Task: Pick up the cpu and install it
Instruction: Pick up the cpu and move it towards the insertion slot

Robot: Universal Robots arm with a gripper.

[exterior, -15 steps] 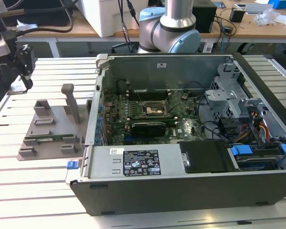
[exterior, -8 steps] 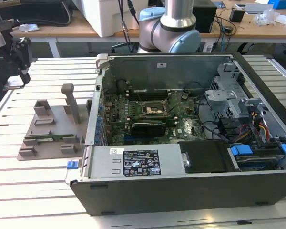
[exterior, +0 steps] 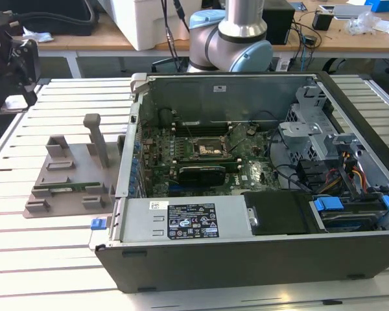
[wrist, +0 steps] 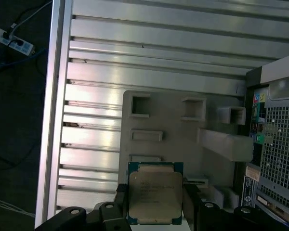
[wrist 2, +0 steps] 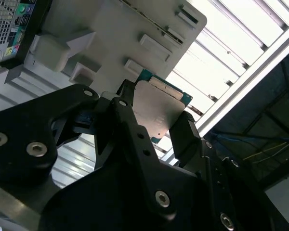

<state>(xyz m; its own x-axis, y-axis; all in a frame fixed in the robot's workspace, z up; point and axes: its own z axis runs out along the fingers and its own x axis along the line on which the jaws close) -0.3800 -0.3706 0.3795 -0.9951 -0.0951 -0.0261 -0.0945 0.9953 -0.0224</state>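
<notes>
The cpu [wrist: 155, 192] is a flat square chip with a silvery top and a thin green edge, also seen edge-on in the second wrist view [wrist 2: 159, 110]. My gripper [wrist: 155, 204] is shut on it, with a black finger [wrist 2: 127, 113] pressing on each side. The chip hangs in the air above the grey holder tray [wrist: 173, 125]. In the exterior view, my gripper [exterior: 16, 65] is at the far left, above the slatted table and left of the tray [exterior: 71, 175]. The motherboard's black socket [exterior: 204, 150] lies open inside the computer case.
The open computer case [exterior: 246, 249] takes up the middle and right of the slatted table [exterior: 52, 259]. A long green memory stick [exterior: 65, 188] rests on the grey tray, and an upright post [exterior: 97, 139] stands on it. The arm's base [exterior: 236, 39] is behind the case.
</notes>
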